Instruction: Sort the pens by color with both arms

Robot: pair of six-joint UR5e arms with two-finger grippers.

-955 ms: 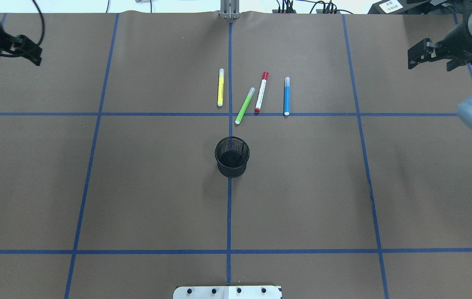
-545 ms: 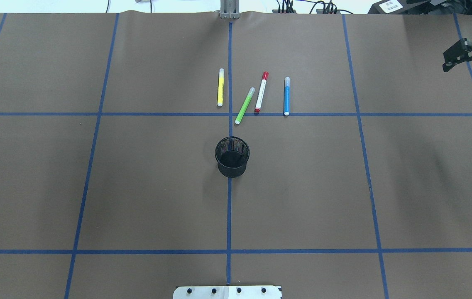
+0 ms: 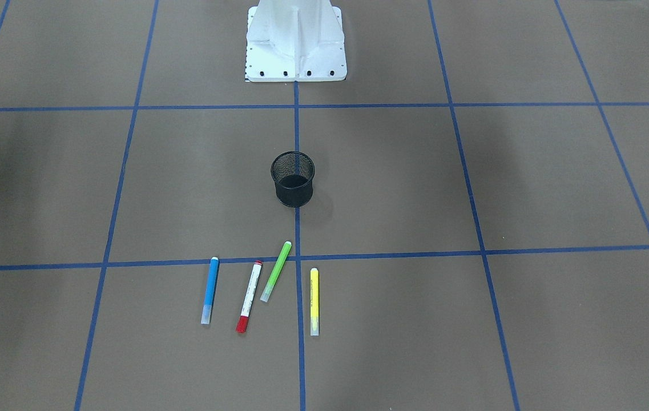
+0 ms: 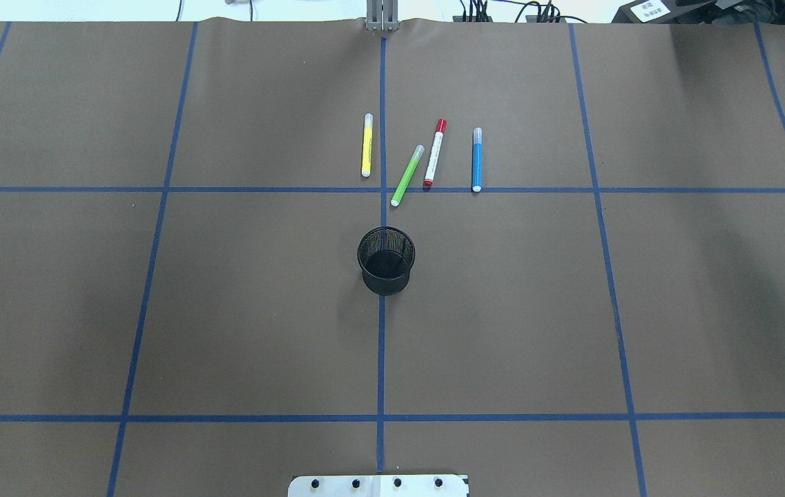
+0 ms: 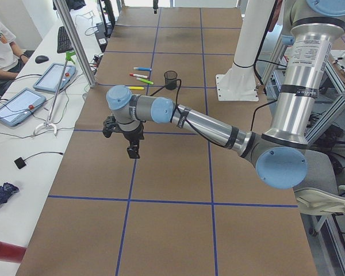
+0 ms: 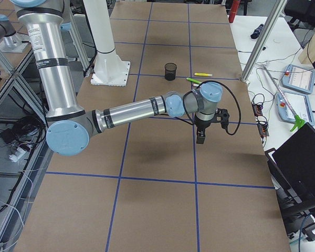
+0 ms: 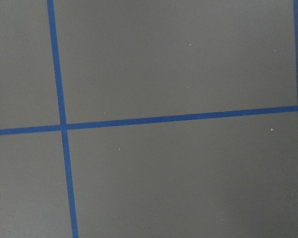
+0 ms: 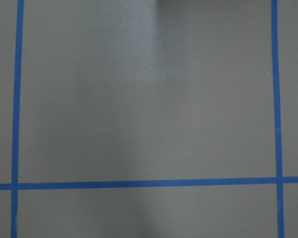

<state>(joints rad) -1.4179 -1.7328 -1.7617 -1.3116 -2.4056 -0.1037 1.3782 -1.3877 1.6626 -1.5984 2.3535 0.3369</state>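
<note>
Green pen (image 4: 406, 175) and red-capped pen (image 4: 435, 153), laid close together, could be knocked askew at pickup; left gripper (image 5: 132, 150) and right gripper (image 6: 201, 136) are fully open.

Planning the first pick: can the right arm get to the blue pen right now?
Probably yes. The blue pen lies outermost on the right gripper's side, apart from the red-capped pen, nothing standing between, though the gripper hangs far off.
</note>
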